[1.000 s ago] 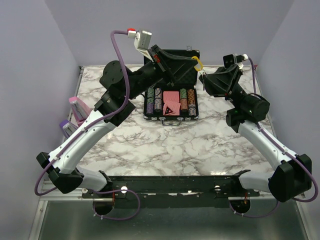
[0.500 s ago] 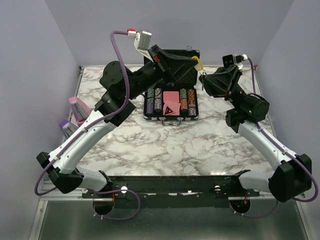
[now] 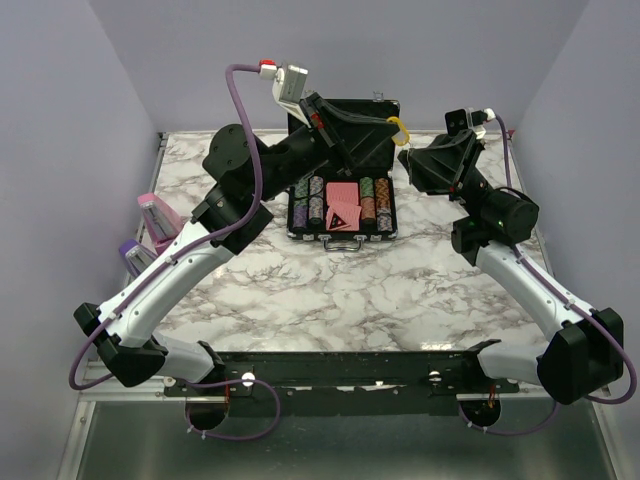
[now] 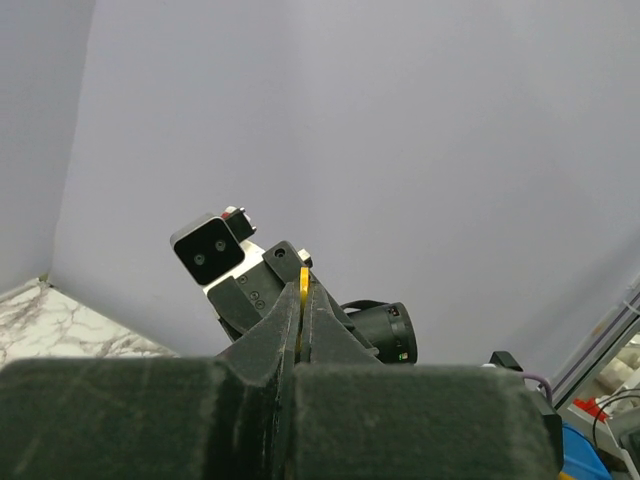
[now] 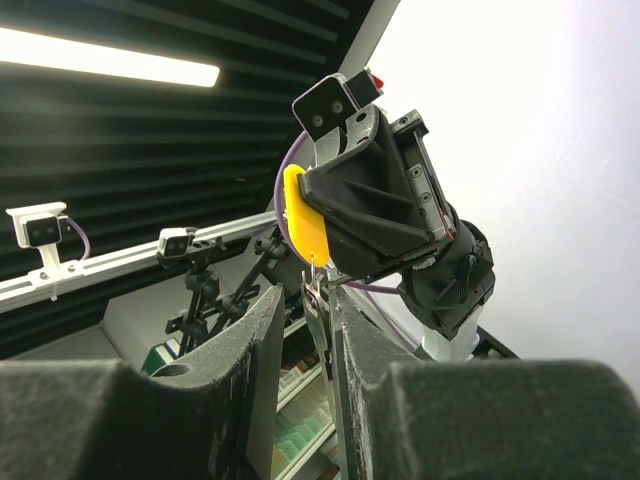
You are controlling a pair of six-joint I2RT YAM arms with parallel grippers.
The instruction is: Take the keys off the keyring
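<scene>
While my left claw (image 4: 300, 310) is clamping the keyring (image 5: 300, 225) steady, my right claw (image 5: 308, 300), slightly apart, is straddling the keys (image 5: 320, 325).

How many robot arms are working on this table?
2. The left arm reaches from the near-left corner over the open chip case, the left gripper pinching the yellow keyring; the right arm comes from the near-right corner, the right gripper beside that keyring.

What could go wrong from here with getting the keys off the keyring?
The keys sit off-centre between the right gripper's fingers, so they may slip out.
The left gripper grips the keyring by one side; a pull may twist it loose.
A freed key could drop into the open chip case nearby.
</scene>
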